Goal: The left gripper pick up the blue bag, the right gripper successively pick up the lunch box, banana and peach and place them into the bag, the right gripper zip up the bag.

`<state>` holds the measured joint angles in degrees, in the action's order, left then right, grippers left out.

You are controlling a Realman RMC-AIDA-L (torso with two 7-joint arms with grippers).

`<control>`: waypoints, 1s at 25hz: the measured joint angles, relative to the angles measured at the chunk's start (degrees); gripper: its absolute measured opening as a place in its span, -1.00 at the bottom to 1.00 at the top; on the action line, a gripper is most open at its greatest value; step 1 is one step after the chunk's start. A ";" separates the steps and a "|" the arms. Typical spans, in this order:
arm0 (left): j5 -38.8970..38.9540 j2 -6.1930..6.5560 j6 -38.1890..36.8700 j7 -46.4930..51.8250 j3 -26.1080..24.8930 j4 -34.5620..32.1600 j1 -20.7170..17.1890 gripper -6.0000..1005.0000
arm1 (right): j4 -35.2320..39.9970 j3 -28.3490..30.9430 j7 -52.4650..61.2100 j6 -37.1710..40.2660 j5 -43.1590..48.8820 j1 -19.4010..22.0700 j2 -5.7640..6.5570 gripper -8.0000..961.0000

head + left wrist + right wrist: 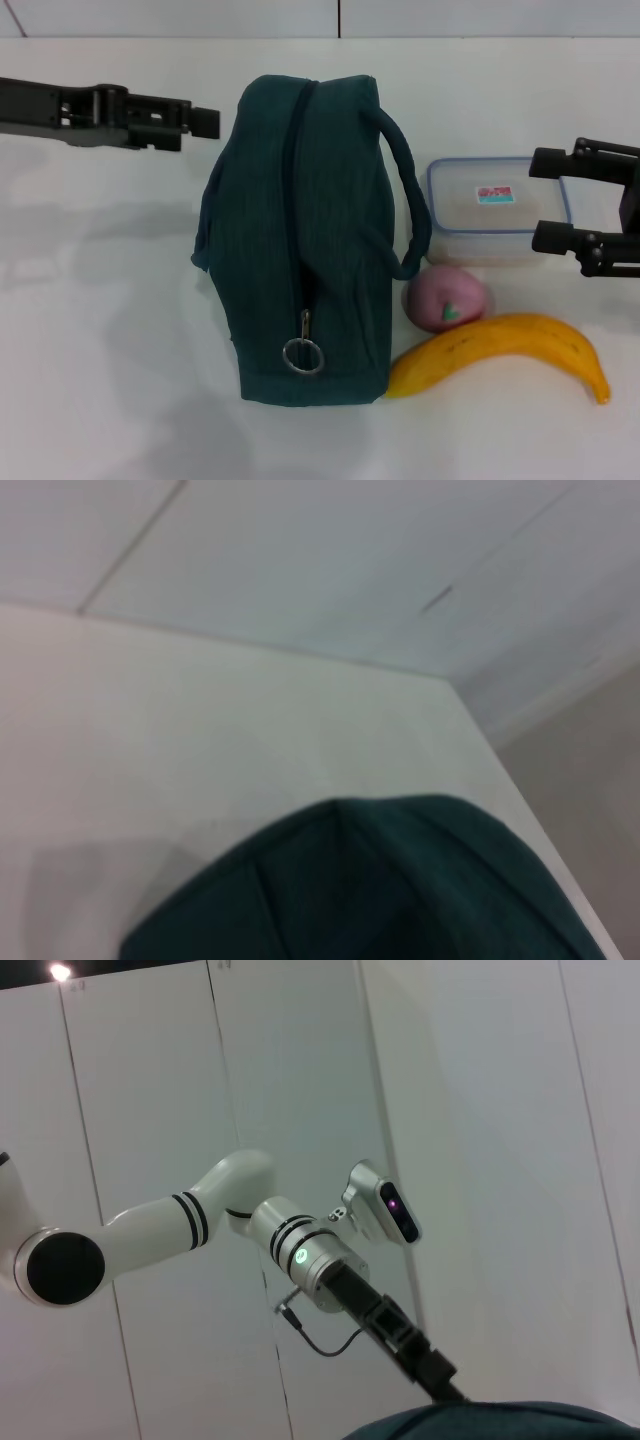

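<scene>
**Bag zipped and waiting on the table**

The blue bag [300, 240] stands in the middle of the white table [100, 350], its long axis running away from me, zipper closed along the top with the metal ring pull [302, 356] at the near end. It is dark teal fabric with two loop handles.

My left gripper [205, 120] hovers beside the bag's far left corner; whether it is clenched I cannot tell. My right gripper [550, 200] is spread wide at the lunch box [490, 208].

One lunch box, one peach [447, 298], one banana [505, 352], all right of the bag.
</scene>
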<state>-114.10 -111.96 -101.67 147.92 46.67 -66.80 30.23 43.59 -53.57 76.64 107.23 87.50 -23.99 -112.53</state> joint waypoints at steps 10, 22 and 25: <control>-3.41 -0.17 -1.87 2.76 1.31 6.71 4.75 0.69 | -0.83 -0.35 -0.75 -0.62 0.04 -0.04 -0.06 0.57; -1.78 0.16 -4.99 7.49 2.18 6.41 6.93 0.68 | -2.11 -0.33 -1.40 -0.03 0.12 0.89 -0.17 0.57; -1.81 -0.01 -5.27 8.12 2.22 6.38 7.19 0.67 | -2.15 -0.40 -1.41 0.09 0.56 1.02 -0.45 0.57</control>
<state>-115.91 -111.97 -106.93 156.05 48.90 -60.42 37.42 41.44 -53.97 75.23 107.32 88.06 -22.97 -112.98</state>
